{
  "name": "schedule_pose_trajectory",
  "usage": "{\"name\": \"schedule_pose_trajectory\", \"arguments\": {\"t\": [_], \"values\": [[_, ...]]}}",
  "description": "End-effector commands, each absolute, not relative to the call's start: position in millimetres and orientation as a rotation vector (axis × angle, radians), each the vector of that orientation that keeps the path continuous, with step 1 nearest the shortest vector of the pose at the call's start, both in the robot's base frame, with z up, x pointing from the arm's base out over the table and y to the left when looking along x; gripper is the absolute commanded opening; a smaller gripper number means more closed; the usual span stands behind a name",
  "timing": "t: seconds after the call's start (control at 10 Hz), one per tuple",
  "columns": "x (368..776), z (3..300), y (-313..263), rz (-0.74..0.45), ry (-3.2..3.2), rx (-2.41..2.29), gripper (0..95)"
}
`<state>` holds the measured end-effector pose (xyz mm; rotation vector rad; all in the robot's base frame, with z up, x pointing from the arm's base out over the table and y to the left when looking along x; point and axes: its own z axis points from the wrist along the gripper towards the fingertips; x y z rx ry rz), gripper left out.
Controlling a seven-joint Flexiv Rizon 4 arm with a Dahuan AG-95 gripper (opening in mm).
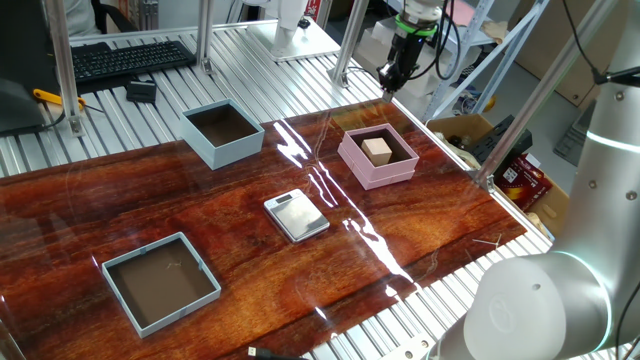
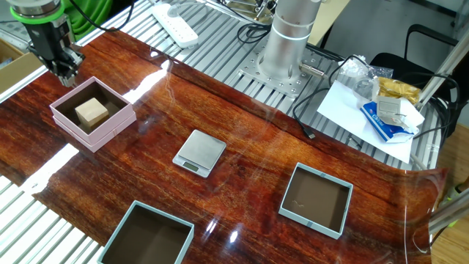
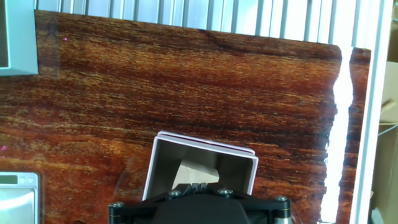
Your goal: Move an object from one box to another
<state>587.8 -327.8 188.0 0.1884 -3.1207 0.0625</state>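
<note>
The tan cube (image 1: 377, 150) sits inside the pink box (image 1: 355, 163) at the right of the wooden table top. It also shows in the other fixed view (image 2: 91, 111) and in the hand view (image 3: 198, 172). My gripper (image 1: 390, 76) hangs well above the pink box, touching nothing. Its fingertips look pressed together in the hand view (image 3: 199, 185), and nothing is held. The tall light blue box (image 1: 222, 132) with a dark brown inside stands at the back left, empty.
A flat silver scale (image 1: 296, 215) lies mid-table. A wider grey-blue tray (image 1: 160, 282) stands at the front left. A keyboard (image 1: 130, 57) and metal posts (image 1: 62, 60) stand behind the table. The arm's base (image 2: 289, 37) is beside the table.
</note>
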Motion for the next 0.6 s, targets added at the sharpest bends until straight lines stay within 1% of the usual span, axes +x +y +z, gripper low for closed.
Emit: {"name": "schedule_pose_trajectory", "arguments": {"t": [0.1,0.3,0.6], "values": [[586.7,188.4,-328.4,0.130,-3.142,0.191,0.0],[586.7,187.9,-328.3,0.116,-3.144,0.183,0.0],[587.7,185.4,-330.0,0.124,-3.129,0.188,0.0]]}}
